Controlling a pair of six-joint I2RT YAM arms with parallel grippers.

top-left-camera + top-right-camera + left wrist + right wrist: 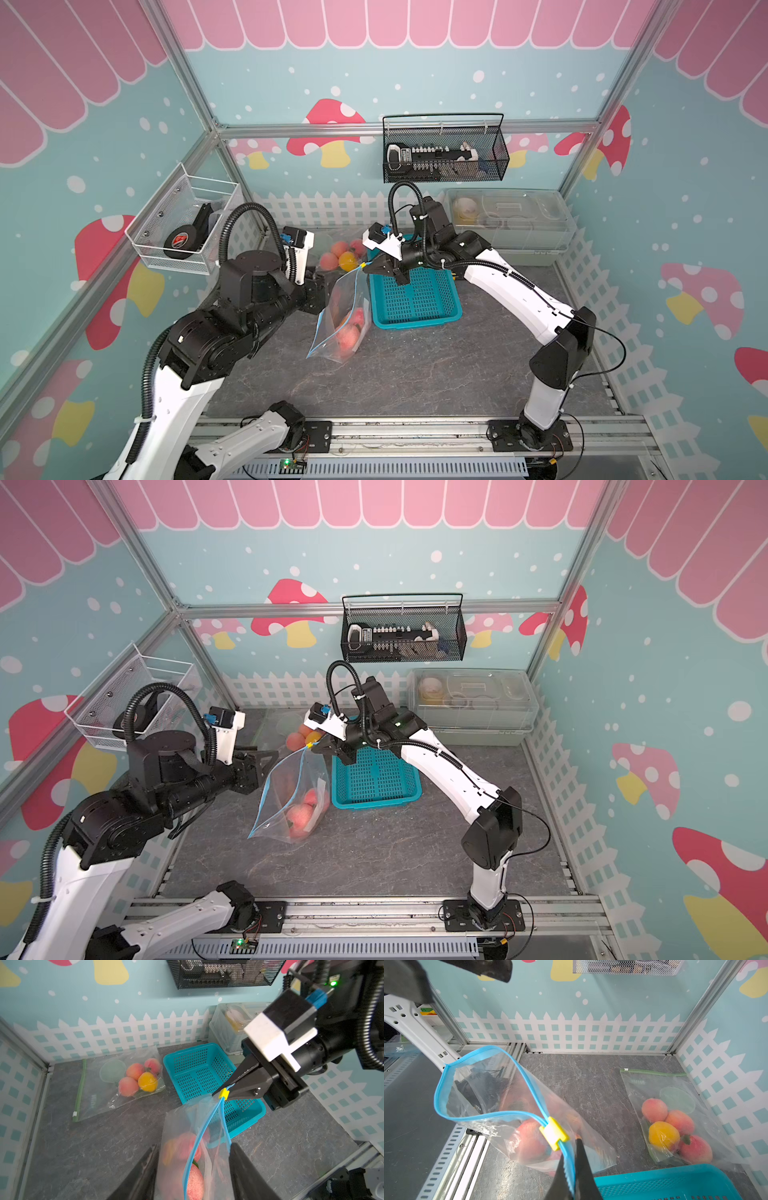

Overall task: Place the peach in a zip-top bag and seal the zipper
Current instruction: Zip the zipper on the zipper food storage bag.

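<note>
- The right fingers (583, 1167) are clamped together on the blue zipper strip (508, 1114) of the zip-top bag (338, 316), just beside its yellow slider (554, 1133).
- The left fingers (245, 1167) stand apart, holding nothing, the bag's gaping mouth below them.
- A peach (300, 812) lies inside the bag, centre frame in both top views, the bag's bottom on the table (415, 374).

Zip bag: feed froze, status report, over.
Right end effector shut on zip bag beside yellow slider. Left end effector open, bag below fingers. Peaches inside, mouth unsealed. Nothing blocking.
</note>
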